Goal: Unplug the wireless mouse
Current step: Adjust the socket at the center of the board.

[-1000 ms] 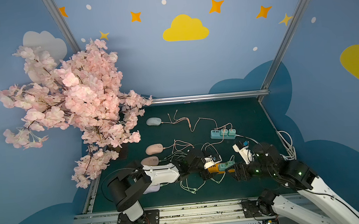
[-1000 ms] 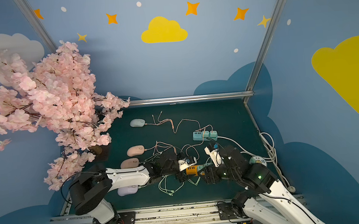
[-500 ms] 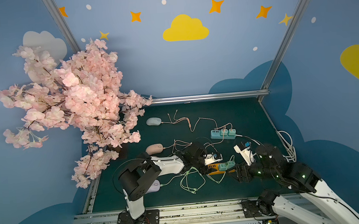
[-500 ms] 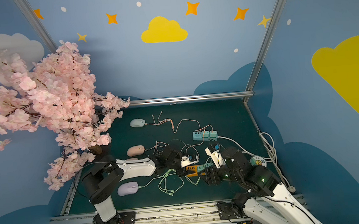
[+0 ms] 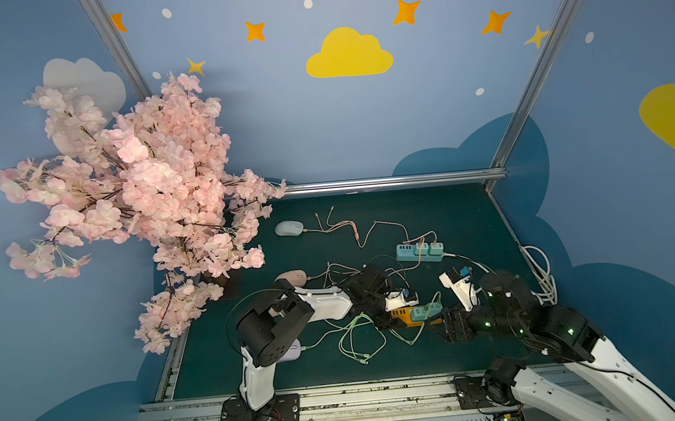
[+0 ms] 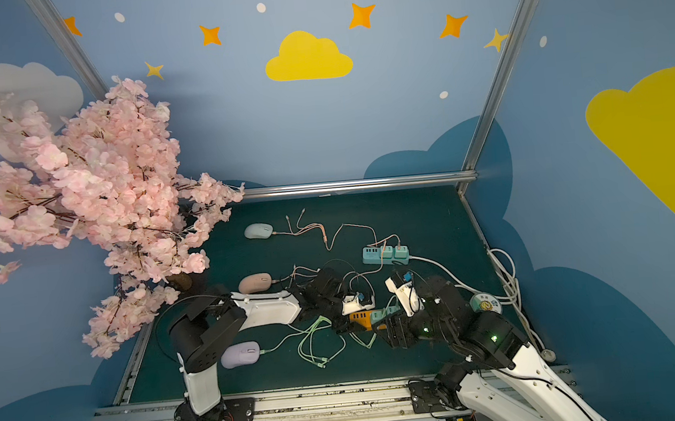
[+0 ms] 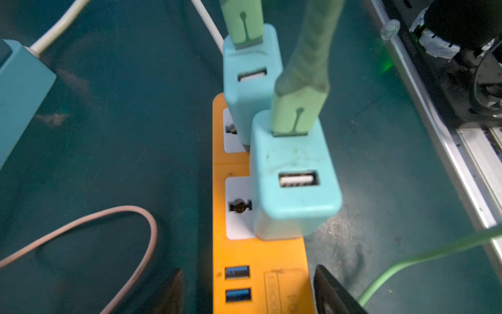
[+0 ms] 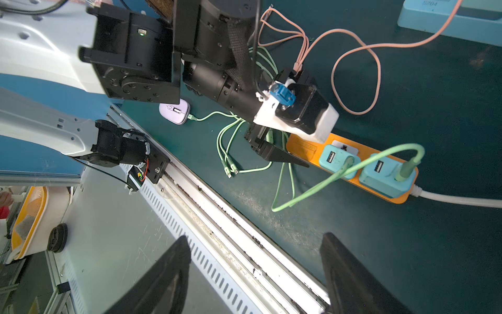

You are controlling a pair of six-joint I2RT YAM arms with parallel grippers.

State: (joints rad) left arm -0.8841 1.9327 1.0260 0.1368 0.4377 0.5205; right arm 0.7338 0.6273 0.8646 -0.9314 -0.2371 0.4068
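Observation:
A lilac mouse lies near the front left with a green cable in its nose. Green cables also run to two teal chargers plugged into the orange power strip. My left gripper is open and straddles the strip's USB end; a gap shows beside one finger. The right wrist view shows a left fingertip beside the strip. My right gripper is open and holds nothing, just off the strip's other end.
A pink mouse and a grey mouse lie farther back with pink cables running to a teal power strip. Loose green cable loops lie in front. A blossom tree overhangs the left side. The green mat is under my right gripper.
My left arm has lifted its elbow, uncovering the lilac mouse, and its jaws have narrowed round the orange strip's end. The right arm has barely shifted.

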